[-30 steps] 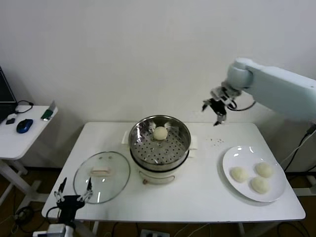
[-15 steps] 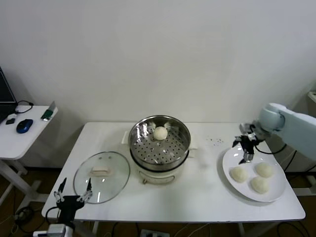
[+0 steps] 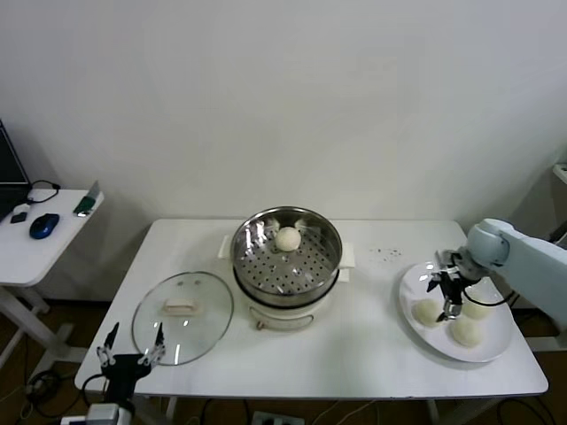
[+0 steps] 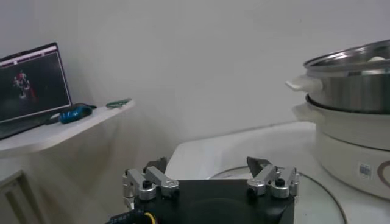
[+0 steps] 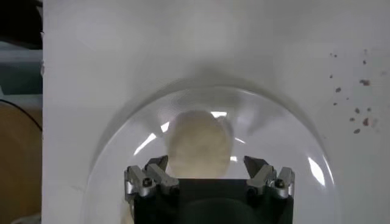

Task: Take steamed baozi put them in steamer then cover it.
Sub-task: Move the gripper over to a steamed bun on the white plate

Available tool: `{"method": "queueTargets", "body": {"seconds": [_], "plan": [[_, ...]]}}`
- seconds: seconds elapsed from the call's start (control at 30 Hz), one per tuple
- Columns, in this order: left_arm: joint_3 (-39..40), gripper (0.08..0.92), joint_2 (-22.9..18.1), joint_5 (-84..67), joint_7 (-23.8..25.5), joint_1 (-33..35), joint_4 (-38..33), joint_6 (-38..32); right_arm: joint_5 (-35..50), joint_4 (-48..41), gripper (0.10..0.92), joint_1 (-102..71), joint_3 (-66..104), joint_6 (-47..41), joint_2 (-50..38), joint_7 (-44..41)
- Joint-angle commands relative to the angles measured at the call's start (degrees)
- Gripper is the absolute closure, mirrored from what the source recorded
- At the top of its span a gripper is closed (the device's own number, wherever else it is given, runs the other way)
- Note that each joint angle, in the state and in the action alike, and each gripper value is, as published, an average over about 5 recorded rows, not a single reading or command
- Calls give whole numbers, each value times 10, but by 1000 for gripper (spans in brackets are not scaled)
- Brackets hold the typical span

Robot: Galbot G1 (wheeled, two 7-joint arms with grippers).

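- Stainless pot status: the steamer [image 3: 286,257] stands at the middle of the table [image 3: 354,354], near the far edge, and holds one bun [image 3: 287,238] on its perforated tray. Treat the loading step as partly done, with one of four buns loaded.
- Locate the other buns on the plate [image 3: 410,285] at the table's right edge: bun A [image 3: 429,312] on the side toward the steamer, bun B [image 3: 466,331] toward the near edge, bun C [image 3: 478,306] toward the right edge.
- Step in hand: pick-up of the second bun. The right gripper [image 3: 446,297] hangs over the plate with its fingers [image 5: 149,178] spread wide and nothing between them.
- Check alignment in the right wrist view: bun A [image 5: 196,143] lies just ahead of the fingertips, centred in the gap and not touching either finger.
- Next move, as judged: advance and lower the right gripper until the fingers straddle bun A, then close gently; the dough looks soft and will likely dent under a hard squeeze.
- Note that you cannot tell from these views how high the fingertips stand above the plate.
- Left gripper [image 3: 130,351]: parked off the table's near-left corner, fingers apart, empty.
- Cover [image 3: 182,317]: lies flat on the table's left side, beside the steamer, handle up. Leave it until all buns are loaded.
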Motion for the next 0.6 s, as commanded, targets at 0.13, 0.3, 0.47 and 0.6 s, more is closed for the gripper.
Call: {"method": "queueTargets", "body": {"seconds": [0.13, 0.3, 0.47, 0.6], "plan": [[0, 177, 0, 1, 0, -1, 3, -1, -12, -25, 203, -33, 24, 1, 13, -5], [-1, 177, 0, 2, -1, 0, 6, -2, -19, -37, 203, -33, 24, 7, 21, -7], [-1, 177, 0, 2, -1, 1, 7, -3, -23, -45, 231, -33, 26, 12, 27, -9], [-1, 177, 0, 2, -1, 1, 7, -3, -22, -46, 283, -31, 28, 16, 29, -12]]}}
